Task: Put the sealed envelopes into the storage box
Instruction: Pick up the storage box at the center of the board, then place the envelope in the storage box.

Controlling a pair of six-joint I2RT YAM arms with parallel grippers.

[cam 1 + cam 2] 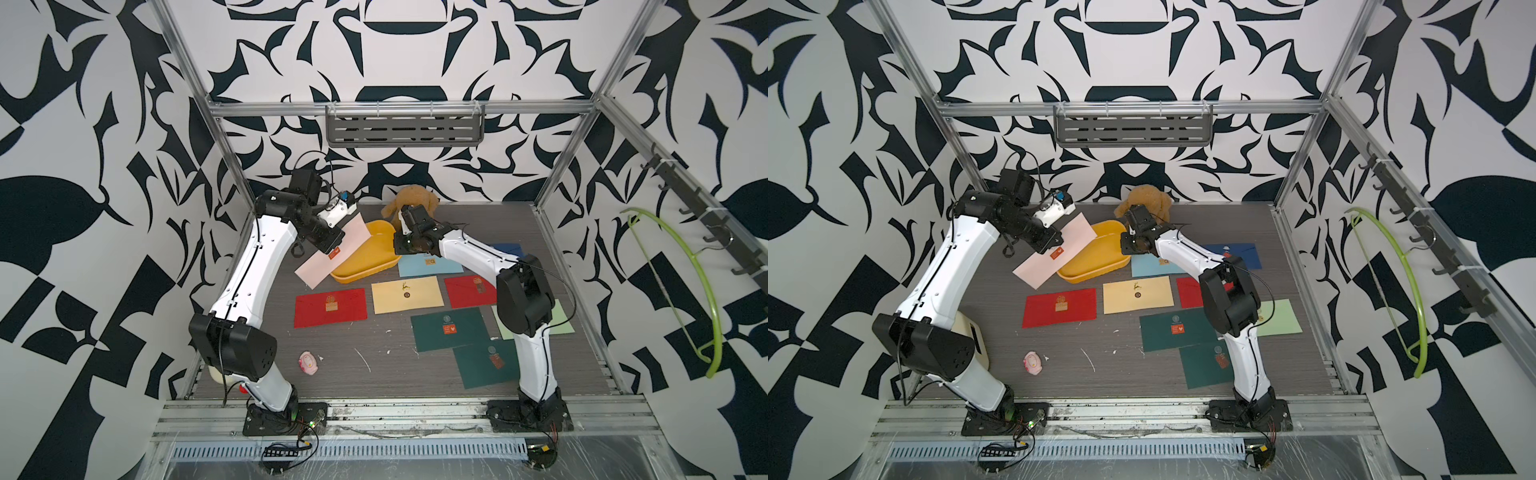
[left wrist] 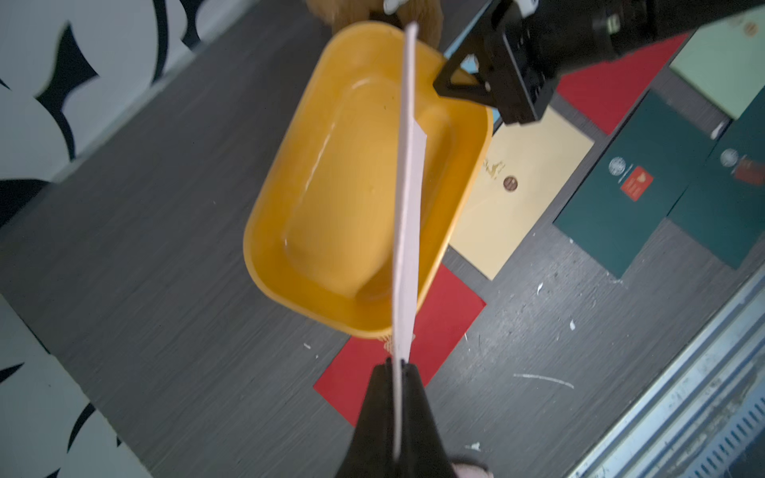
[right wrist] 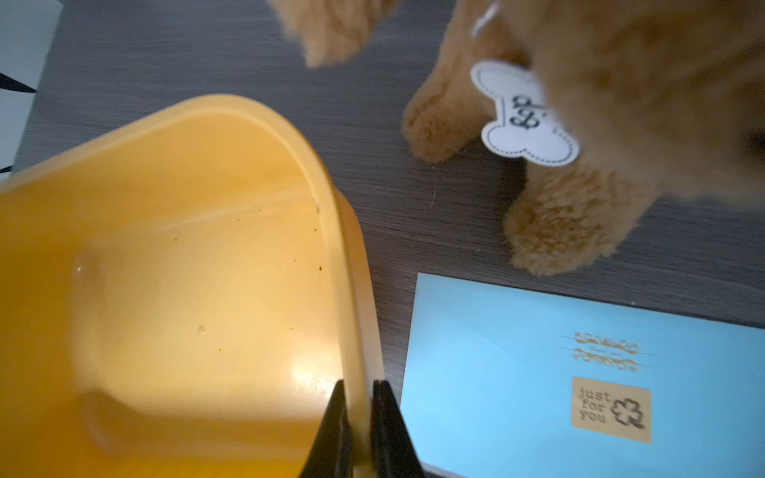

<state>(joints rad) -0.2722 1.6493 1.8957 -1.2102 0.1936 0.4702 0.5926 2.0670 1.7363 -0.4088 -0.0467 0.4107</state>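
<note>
our l gripper [image 1: 332,248] clamps pink paper envelope [image 1: 316,269]; shallow yellow plastic tub [image 1: 365,272] at 3 o'clock, long axes parallel; r gripper [image 3: 359,391] pinches tub wall.

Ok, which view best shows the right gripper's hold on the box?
The right wrist view: the right gripper is close up, one finger each side of the storage box wall, shut on it. The left wrist view shows it from outside at the rim; in both top views the jaws are hidden.
</note>
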